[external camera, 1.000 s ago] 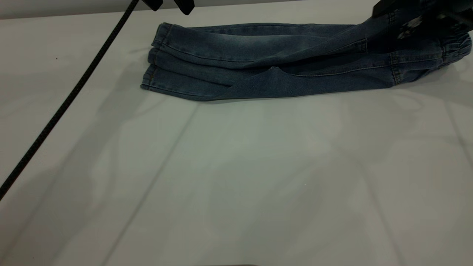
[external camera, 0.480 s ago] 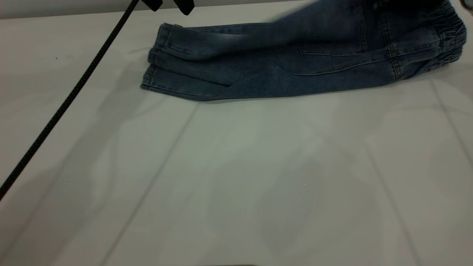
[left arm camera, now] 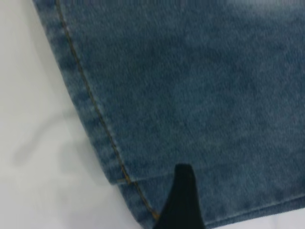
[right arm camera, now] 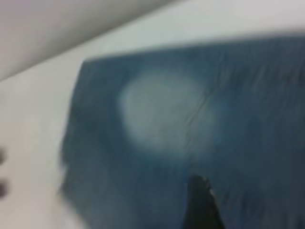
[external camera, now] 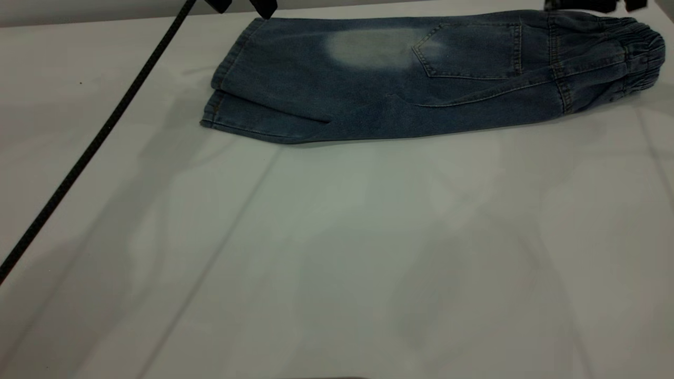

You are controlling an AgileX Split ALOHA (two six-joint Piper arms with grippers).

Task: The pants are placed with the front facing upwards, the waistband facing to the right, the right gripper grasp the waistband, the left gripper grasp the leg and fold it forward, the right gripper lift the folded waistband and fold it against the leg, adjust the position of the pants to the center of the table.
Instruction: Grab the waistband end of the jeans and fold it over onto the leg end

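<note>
Since the pants (external camera: 421, 79) are now doubled over along their length, they lie as one long blue strip at the far side of the worktop (external camera: 337, 252), stretched from left to right. On top you can see a back pocket and a pale faded patch. The waistband (external camera: 632, 58) is at the right end, and the leg hems are at the left end.

The right end effector (external camera: 595, 5) sits just above the far edge of the waistband, right at the top of the outside view. It is the nearer one to the waistband. I cannot tell if it is spread or pinching the cloth. The left end effector (external camera: 242, 6) hangs over the far corner of the leg hems, and I cannot tell if it is spread or pressed together either.

I think the next move is to carry the waistband leftward, along the strip, onto the legs. There is lots of bare worktop toward the near side for sliding the pants to the middle.
</note>
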